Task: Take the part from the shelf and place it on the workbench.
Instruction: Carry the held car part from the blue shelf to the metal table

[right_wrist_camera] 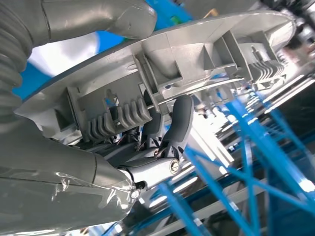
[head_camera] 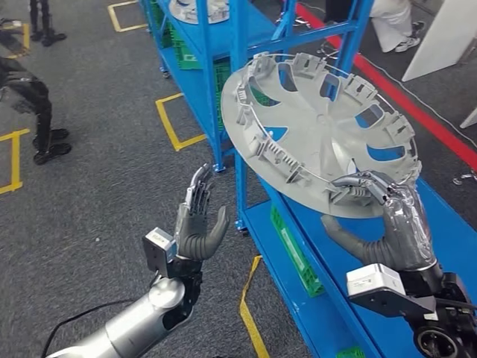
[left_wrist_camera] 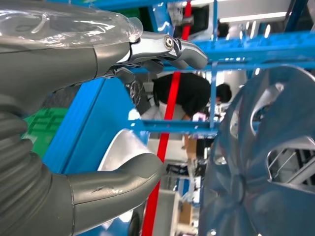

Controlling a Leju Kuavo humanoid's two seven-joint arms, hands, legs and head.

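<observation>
In front of the robot, a blue metal shelf rack (head_camera: 241, 112) w/ flat blue shelves runs away across grey carpet floor (head_camera: 101, 194) marked w/ yellow tape. The part, a large round grey plastic wheel cover (head_camera: 315, 134), is up in the air beside the rack post, tilted, ribbed inner side facing the head cam, above the lower blue shelf.

Right hand (head_camera: 388, 216) grips the cover at its near rim: fingers (head_camera: 360, 181) hooked over the rim onto the clip side, thumb underneath. Palm has a clear film cover. Right wrist view shows the grip close up: a dark fingertip (right_wrist_camera: 180, 120) pressed in by the ribbed clips and wire ring, thumb (right_wrist_camera: 111, 17) on the smooth face.

Left hand (head_camera: 197, 224) raised left of the rack, palm toward the cover, fingers up and spread, thumb out, holding nothing, apart from the cover. Left wrist view adds the cover's smooth spoked outer face (left_wrist_camera: 260, 162), plus a person in a black top (left_wrist_camera: 185, 93) bent over beyond the rack.

Green plastic crate (head_camera: 295, 253) under the lower shelf.
</observation>
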